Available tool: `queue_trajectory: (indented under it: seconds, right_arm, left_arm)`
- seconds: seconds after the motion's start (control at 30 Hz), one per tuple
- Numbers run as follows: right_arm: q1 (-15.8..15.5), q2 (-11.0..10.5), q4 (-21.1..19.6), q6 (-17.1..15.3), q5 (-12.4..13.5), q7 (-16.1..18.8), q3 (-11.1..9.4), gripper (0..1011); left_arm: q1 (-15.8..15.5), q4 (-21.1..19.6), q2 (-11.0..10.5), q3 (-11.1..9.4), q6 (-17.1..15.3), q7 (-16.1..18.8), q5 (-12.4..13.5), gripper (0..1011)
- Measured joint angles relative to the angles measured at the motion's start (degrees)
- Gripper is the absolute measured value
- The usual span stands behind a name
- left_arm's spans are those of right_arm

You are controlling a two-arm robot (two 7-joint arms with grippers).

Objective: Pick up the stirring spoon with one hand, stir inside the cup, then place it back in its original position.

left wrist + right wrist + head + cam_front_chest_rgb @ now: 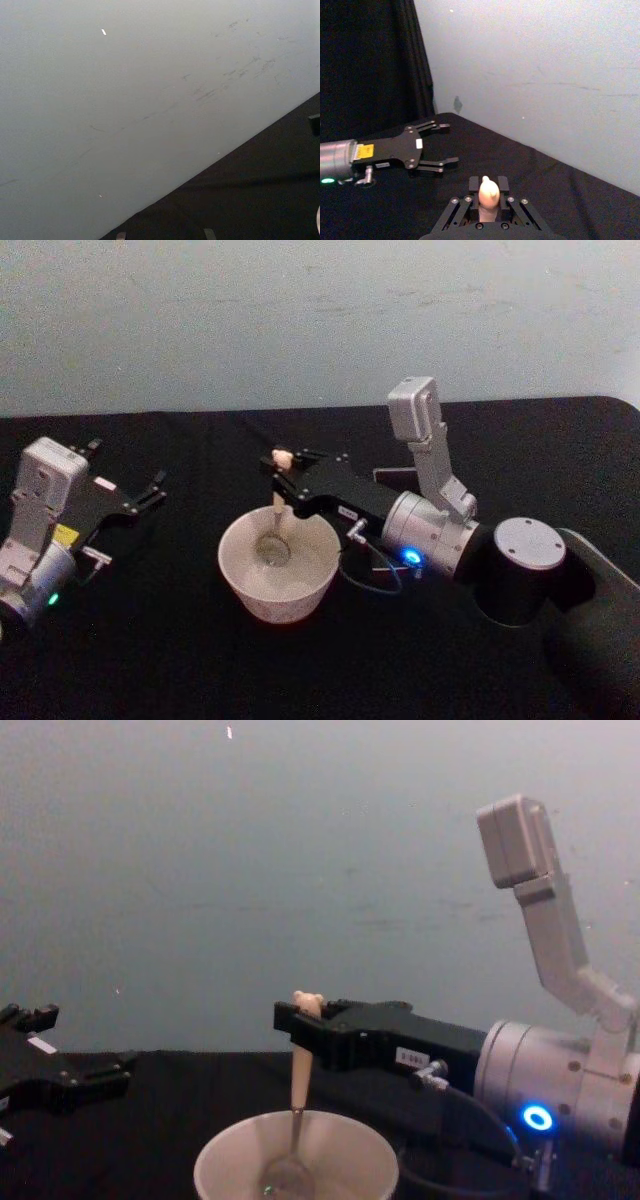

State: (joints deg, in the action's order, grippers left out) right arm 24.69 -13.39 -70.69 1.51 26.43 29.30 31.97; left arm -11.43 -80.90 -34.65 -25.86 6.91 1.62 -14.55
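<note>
The cream-white cup (245, 577) (230, 1155) stands on the black table near the middle. The stirring spoon (277, 515) (299, 1085) hangs upright inside it, its greyish bowl end low in the cup and its bear head (488, 190) on top. My right gripper (282, 472) (297, 1022) (489, 196) reaches in from the right above the cup and is shut on the spoon just below the bear head. My left gripper (152, 489) (444, 145) rests at the left of the table, open, with nothing between its fingers.
A dark grey holder (397, 478) sits behind the right arm, mostly hidden by it. A pale wall rises behind the table's far edge. A black curtain (370, 60) hangs beyond the left arm. Bare black table lies between the left gripper and the cup.
</note>
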Motion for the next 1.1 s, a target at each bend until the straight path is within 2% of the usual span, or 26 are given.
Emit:
queue_trajectory:
  seconds: [0.23,0.5,0.9,1.1]
  right_arm:
    - [-1.06,-1.22,-1.50,-0.81,0.03,-0.08,-1.34,212]
    - [-4.22,-3.89,-6.63,-3.10,2.16,0.51,-2.84,212]
    - [-4.53,-4.28,-9.97,-4.90,5.18,-1.08,-4.36,212]
    - [-4.37,-4.54,-12.56,-5.97,6.93,-3.22,-5.78,212]
  left_arm:
    - [0.00,0.00,0.00,0.00,0.00,0.00,0.01,1001]
    - [0.00,0.00,0.00,0.00,0.00,0.00,0.00,1001]
    - [0.00,0.00,0.00,0.00,0.00,0.00,0.00,1001]
    - [0.00,0.00,0.00,0.00,0.00,0.00,0.00,1001]
